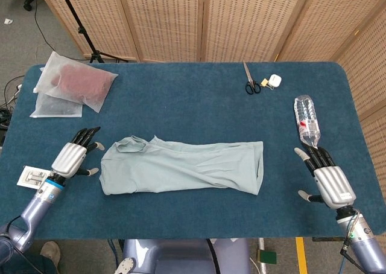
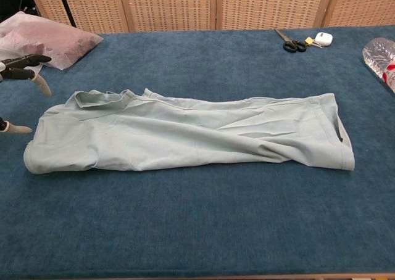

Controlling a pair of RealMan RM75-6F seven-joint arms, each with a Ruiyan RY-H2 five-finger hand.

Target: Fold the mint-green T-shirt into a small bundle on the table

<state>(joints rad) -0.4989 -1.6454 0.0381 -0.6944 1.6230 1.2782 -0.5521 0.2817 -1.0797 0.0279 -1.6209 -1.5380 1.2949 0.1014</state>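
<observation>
Lying near the centre of the blue surface (image 1: 181, 226): the mint-green T-shirt (image 1: 181, 165), already narrowed into a long band, collar end pointing toward 9 o'clock, hem end toward 3 o'clock. Hovering just beside the collar end, at 9 o'clock of it: the left robot hand (image 1: 73, 156), fingers spread, holding nothing, not touching cloth. Waiting well apart from the hem end, at about 4 o'clock of it: the right robot hand (image 1: 325, 177), fingers likewise spread and empty.

Judging the remaining work: folding the band end over end into a bundle.

Risking from here:
- Catching only the top layer at the collar, leaving the lower layers dragging and the band opening again.
- Sliding the whole shirt along the surface instead of lifting one end, with nothing pinning the far end.
- Knocking the plastic bottle (image 1: 307, 120), lying just beyond the right fingertips at 12 o'clock, while reaching inward.
- Brushing the plastic bags (image 1: 72, 87) at 11 o'clock of the shirt while swinging the left arm.

Sitting well clear at the far edge, around 1 o'clock: scissors (image 1: 250, 81).
</observation>
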